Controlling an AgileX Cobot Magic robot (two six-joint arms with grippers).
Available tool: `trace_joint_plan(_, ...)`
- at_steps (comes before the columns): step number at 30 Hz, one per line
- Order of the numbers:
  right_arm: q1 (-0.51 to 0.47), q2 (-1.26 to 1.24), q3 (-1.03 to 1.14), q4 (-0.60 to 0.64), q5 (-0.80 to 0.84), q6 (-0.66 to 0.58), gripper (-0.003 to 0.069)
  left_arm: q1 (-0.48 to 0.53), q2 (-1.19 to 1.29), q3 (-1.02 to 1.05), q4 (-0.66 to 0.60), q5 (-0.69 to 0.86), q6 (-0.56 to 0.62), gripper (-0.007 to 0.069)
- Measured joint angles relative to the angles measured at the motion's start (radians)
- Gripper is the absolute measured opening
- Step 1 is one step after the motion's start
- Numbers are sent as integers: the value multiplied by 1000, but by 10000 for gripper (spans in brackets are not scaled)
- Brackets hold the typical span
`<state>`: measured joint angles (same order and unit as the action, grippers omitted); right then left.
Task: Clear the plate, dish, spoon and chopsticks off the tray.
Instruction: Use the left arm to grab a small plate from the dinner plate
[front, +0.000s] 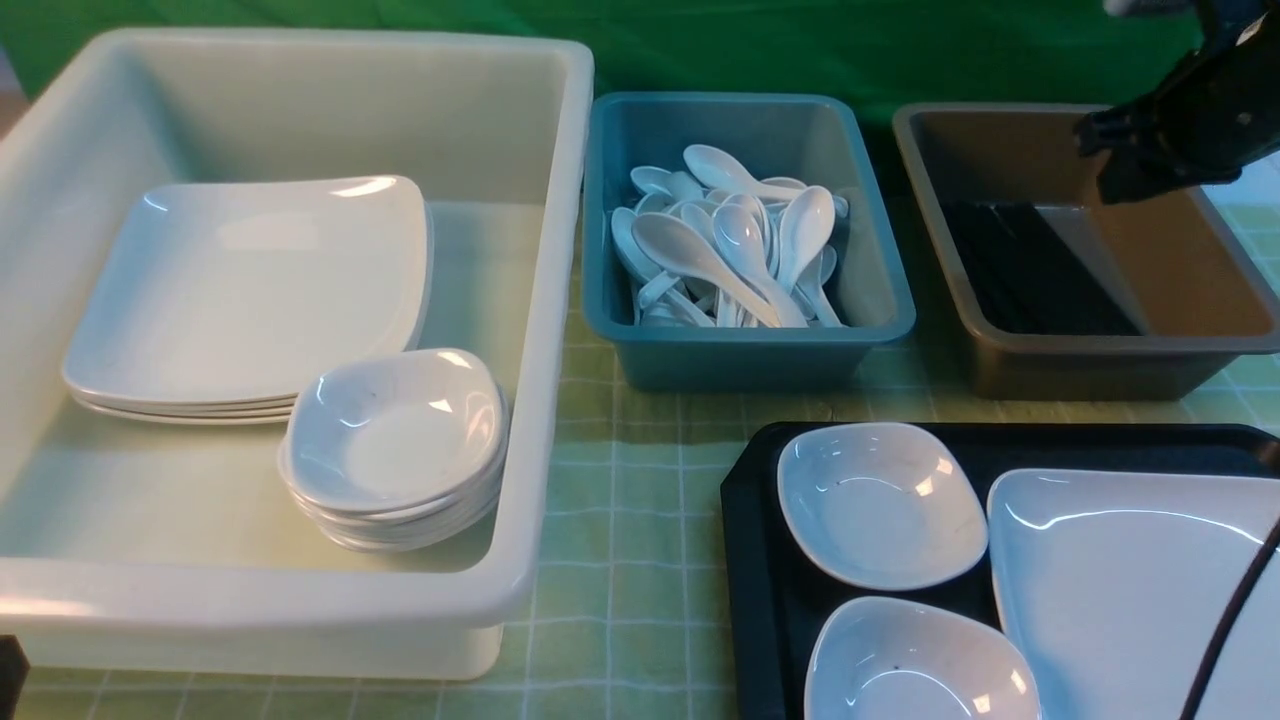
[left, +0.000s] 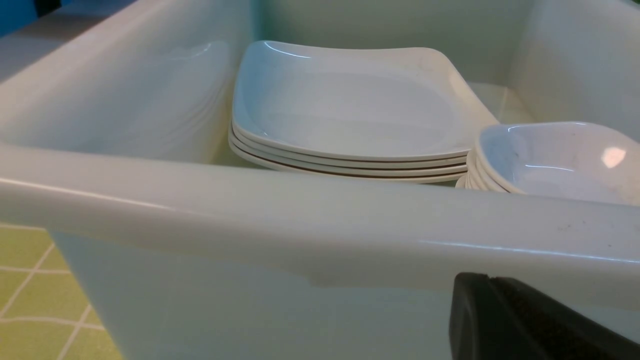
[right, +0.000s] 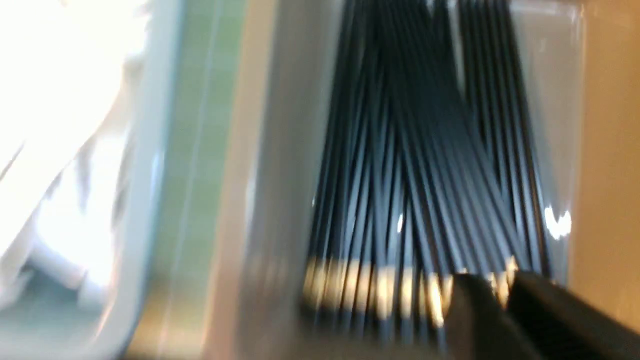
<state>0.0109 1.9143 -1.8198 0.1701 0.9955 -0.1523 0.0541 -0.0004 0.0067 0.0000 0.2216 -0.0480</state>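
Note:
The black tray (front: 760, 560) sits at the front right and carries the large white plate (front: 1130, 590) and two small white dishes (front: 880, 505) (front: 915, 665). No spoon or chopsticks show on the visible part of the tray. My right gripper (front: 1095, 160) (right: 492, 277) hovers over the brown tub (front: 1100, 370), just above the gold-tipped ends of several black chopsticks (right: 415, 150) lying in it. Its fingers stand a narrow gap apart with nothing between them. My left gripper (left: 490, 276) is shut and empty, close to the outer wall of the white tub (left: 300, 210).
The white tub (front: 540, 300) at the left holds a stack of plates (front: 250, 290) and a stack of small dishes (front: 395, 430). A teal bin (front: 740, 365) in the middle holds several white spoons (front: 740, 250). A dark cable (front: 1230, 620) crosses the plate's right side.

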Motion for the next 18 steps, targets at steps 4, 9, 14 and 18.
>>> trace_joint_plan(4, 0, -112, 12, 0, 177, -8, 5, 0, 0, 0, 0, 0, 0, -1)
trace_joint_plan(9, 0, -309, 151, 2, 208, 0, 0, 0, 0, 0, 0, 0, 0, -1)
trace_joint_plan(14, 0, -539, 371, 2, 214, -2, 8, 0, 0, 0, 0, 0, 0, -1)
trace_joint_plan(18, 0, -748, 597, 3, 217, -32, 10, 0, 0, 0, 0, 0, 0, -1)
